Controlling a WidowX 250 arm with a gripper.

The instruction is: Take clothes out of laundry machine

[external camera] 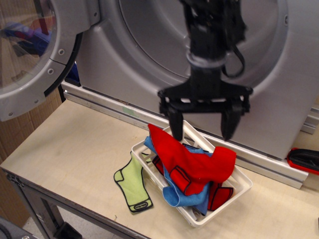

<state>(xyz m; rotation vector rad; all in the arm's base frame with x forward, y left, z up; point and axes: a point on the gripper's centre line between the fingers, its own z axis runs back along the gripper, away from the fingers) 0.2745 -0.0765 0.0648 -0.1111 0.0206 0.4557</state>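
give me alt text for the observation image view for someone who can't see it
An open, empty gripper hangs above a white basket piled with red and blue clothes, before a grey laundry machine with its door open. A lime-green cloth lies beside the basket.

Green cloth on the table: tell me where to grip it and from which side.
Grip the green cloth at its narrower upper end near the white basket, coming straight down from above. It lies flat on the table, so a top-down pinch with the open gripper suits it, probably best.
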